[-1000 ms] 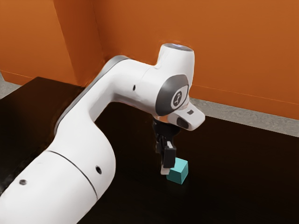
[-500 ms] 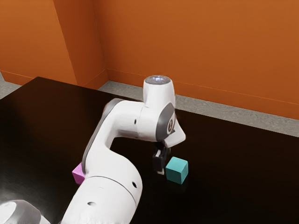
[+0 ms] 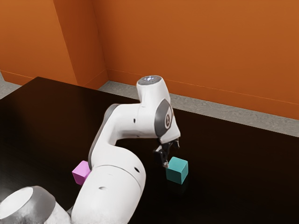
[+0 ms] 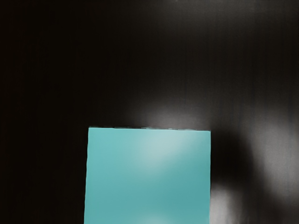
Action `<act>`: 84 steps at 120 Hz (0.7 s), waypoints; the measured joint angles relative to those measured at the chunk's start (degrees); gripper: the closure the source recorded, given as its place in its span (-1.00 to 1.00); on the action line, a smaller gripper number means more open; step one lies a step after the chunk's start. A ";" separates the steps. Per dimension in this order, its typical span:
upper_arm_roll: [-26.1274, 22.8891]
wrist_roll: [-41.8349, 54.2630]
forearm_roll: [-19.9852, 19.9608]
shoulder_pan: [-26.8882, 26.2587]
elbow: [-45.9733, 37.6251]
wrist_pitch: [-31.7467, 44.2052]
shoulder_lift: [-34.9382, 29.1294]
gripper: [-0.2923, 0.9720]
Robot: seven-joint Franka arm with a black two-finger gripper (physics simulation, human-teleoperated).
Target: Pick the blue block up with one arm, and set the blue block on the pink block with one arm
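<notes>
Resting flat on the black surface [image 3: 233, 158], the blue block [image 3: 177, 169], teal in shade, lies toward the exterior view's right of the arm [image 3: 126, 126]. The hand [image 3: 164, 159] hangs low at the block's upper near corner, on the side facing the exterior view's left, just beside it; whether it touches cannot be told, nor whether the hand is open or closed. The pink block [image 3: 81, 172] sits on the same surface, well apart from the blue one, partly hidden behind the arm's white base link. From the wrist, the blue block [image 4: 147, 177] lies just under the hand, one flat face up, with dark surface [image 4: 149, 60] beyond it. An orange wall [image 3: 210, 42] stands behind.
</notes>
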 joint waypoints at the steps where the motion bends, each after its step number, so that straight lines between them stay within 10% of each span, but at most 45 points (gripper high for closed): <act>1: -0.11 0.09 -0.04 0.02 0.03 -0.03 0.00 -0.54; 84: -3.91 -1.96 -0.74 5.64 6.17 -2.79 -1.20 -0.54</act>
